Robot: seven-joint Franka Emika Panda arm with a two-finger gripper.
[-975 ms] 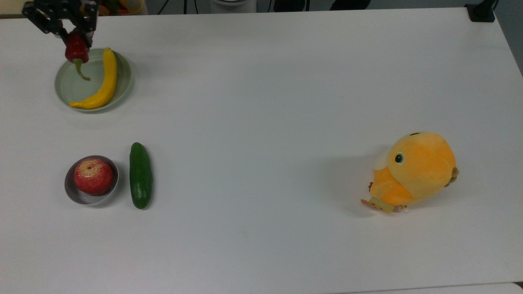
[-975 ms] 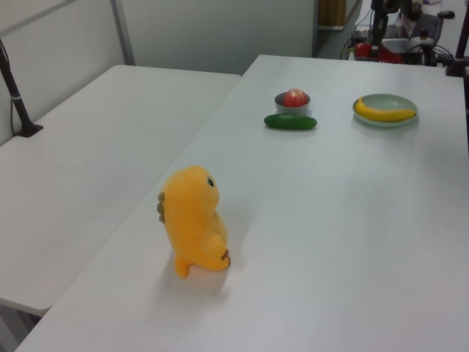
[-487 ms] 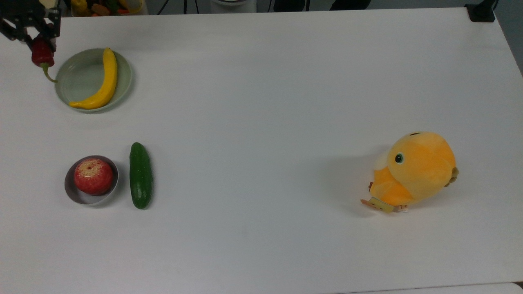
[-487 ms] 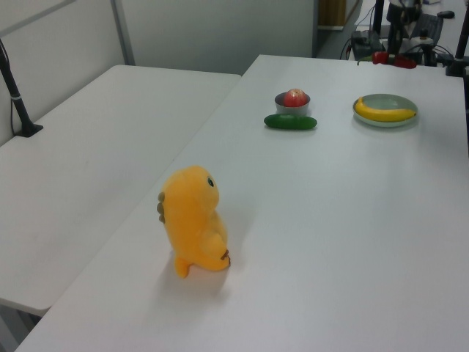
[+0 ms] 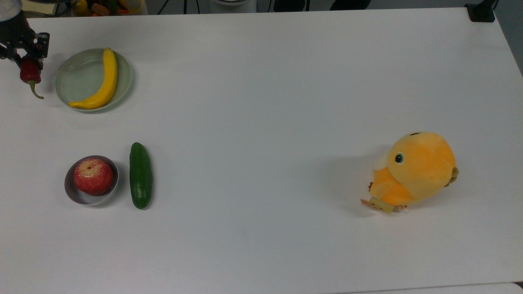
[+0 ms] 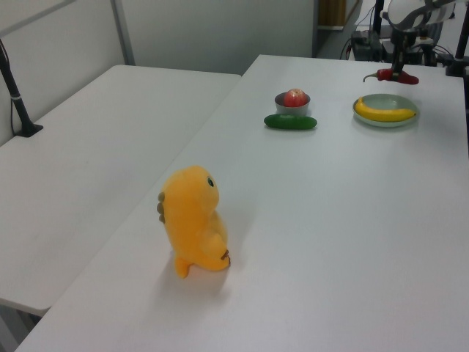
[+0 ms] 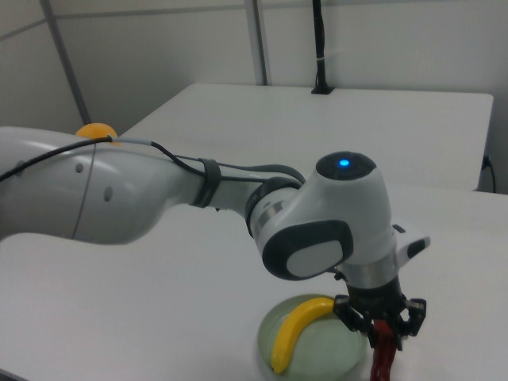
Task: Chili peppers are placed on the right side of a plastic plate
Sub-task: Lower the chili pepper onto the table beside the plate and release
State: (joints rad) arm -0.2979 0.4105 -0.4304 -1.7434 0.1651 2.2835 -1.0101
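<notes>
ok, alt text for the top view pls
At the top view's far left, the gripper holds a red chili pepper beside a green plate with a banana. Below sit an apple in a grey bowl and a cucumber; an orange plush toy is right.

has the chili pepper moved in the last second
Yes. In the top view the chili pepper, held by the gripper, went from over the plastic plate to beyond its rim on the top view's left.
</notes>
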